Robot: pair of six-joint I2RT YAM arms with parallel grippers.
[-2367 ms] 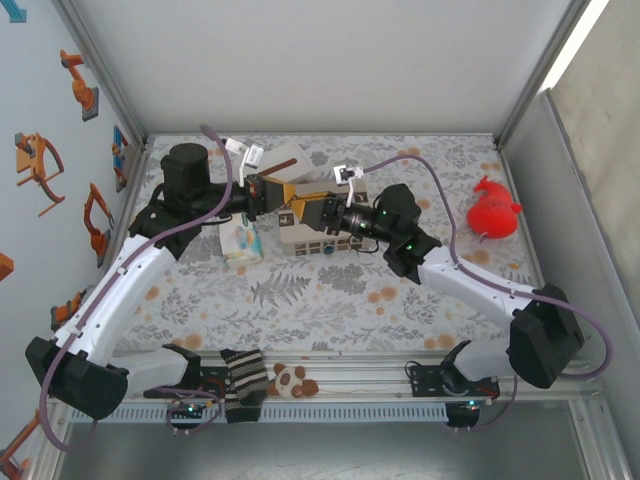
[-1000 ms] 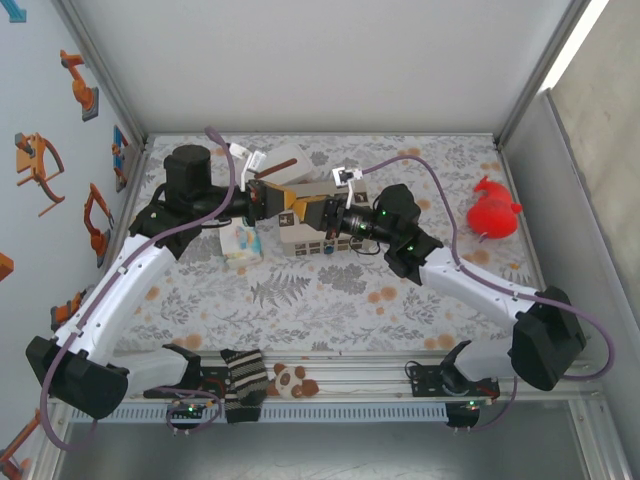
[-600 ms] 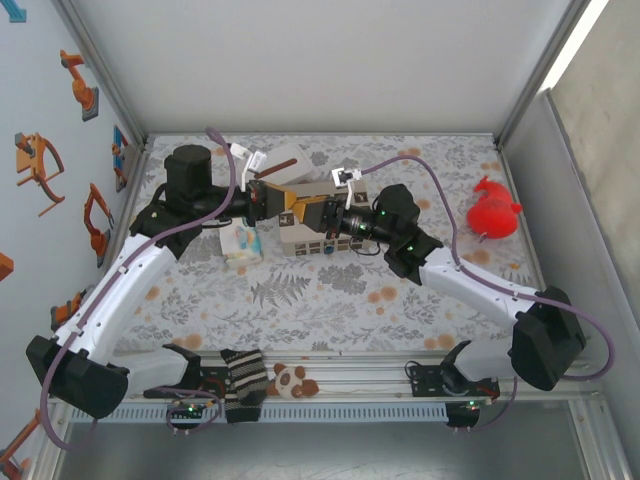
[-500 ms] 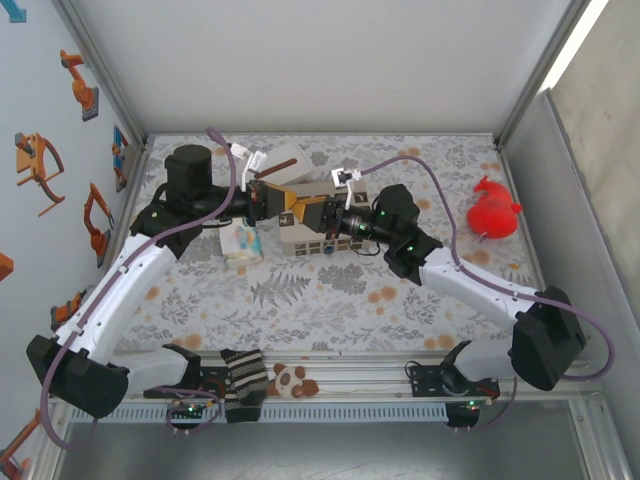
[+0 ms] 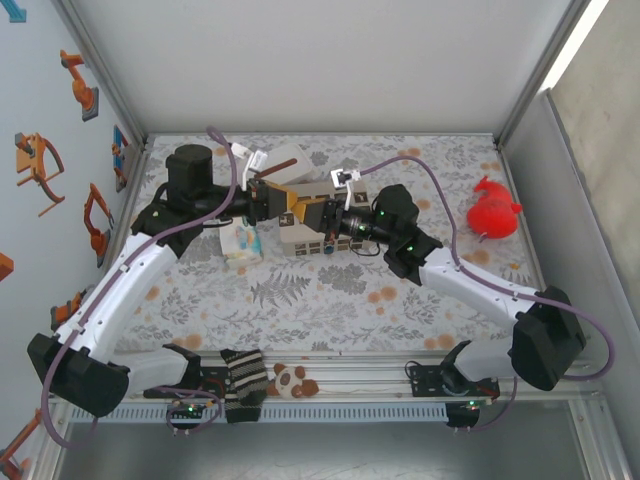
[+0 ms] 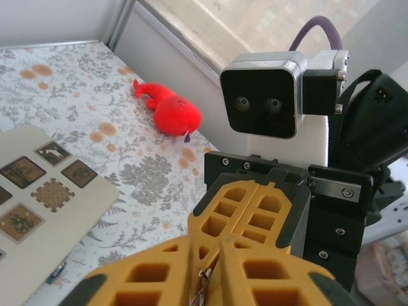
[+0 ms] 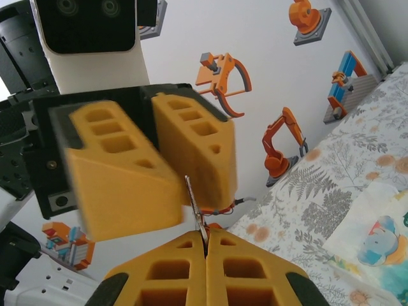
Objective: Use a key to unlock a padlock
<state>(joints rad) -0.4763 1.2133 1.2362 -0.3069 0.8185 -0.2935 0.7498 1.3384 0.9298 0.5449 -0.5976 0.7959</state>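
Key (image 7: 194, 205) in right pincer (image 7: 205, 242) grip

A thin silver key (image 7: 193, 205) stands nearly upright, pinched in my right pincer (image 7: 205, 245). A silvery metal piece shows at my left pincer (image 6: 205, 261); I cannot tell whether it is the padlock, or whether the pincer clamps anything.

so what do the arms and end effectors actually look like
The left arm and right arm have white shells, black joints and loose purple cables. The left end effector and right end effector each have two orange-yellow wedge fingers with hollow cells on a black block, under a white boxy camera.
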